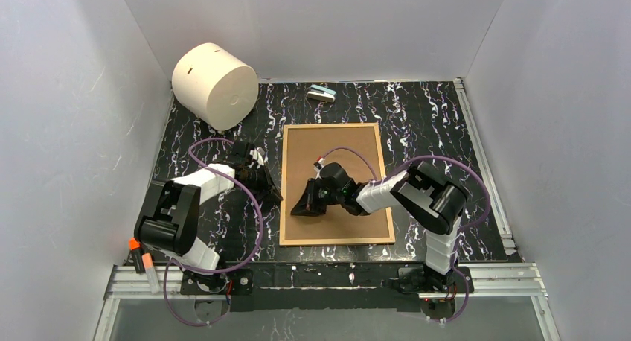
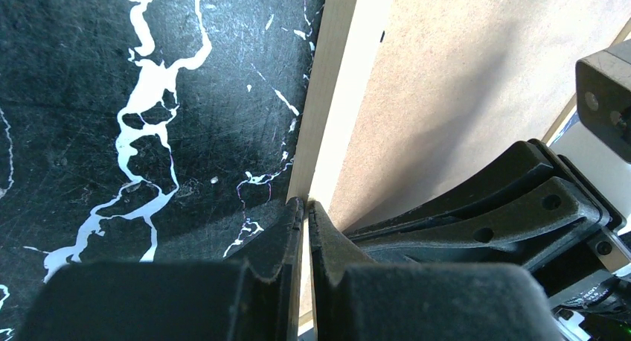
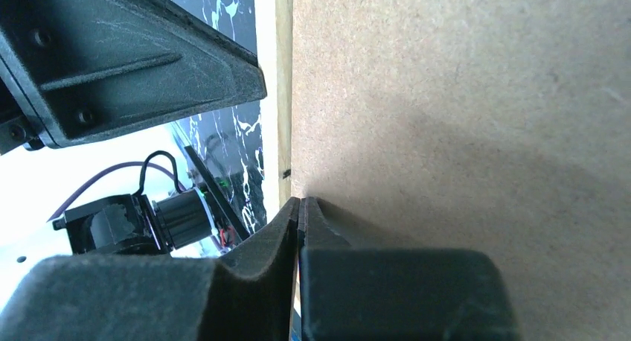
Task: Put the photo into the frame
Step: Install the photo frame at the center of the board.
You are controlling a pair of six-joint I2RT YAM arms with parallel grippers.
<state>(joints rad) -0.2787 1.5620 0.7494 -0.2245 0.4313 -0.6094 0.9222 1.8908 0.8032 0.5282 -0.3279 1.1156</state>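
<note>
Enclosure of plain white walls around a black, white-veined desk (image 1: 446, 132); a white roll (image 1: 216, 84) and a small grey item (image 1: 321, 94) sit at the far side, well apart from the work. The frame (image 1: 312, 140) lies flat at centre, back uppermost, with the brown backing board (image 3: 461, 95) seated inside the wooden rim (image 2: 335, 80). The photo is not visible in any view; whether it lies beneath the board cannot be told. The left fingers (image 2: 286, 229) are pressed together with nothing seen between them, their tips against the outside of the frame's left rim. The right fingers (image 3: 316, 225) are likewise closed and empty, their tips resting on the seam between board and rim, just beside a small black tab (image 3: 286, 174). Judgement: the step in hand is working that retaining tab at the left edge while the frame is braced. Recommended practice: keep the left tips firm against the rim so the frame cannot slide, move the right tips along the seam onto the tab itself, and press sideways with light force rather than downward, since the thin board may flex or the tips may skid off the tab.
</note>
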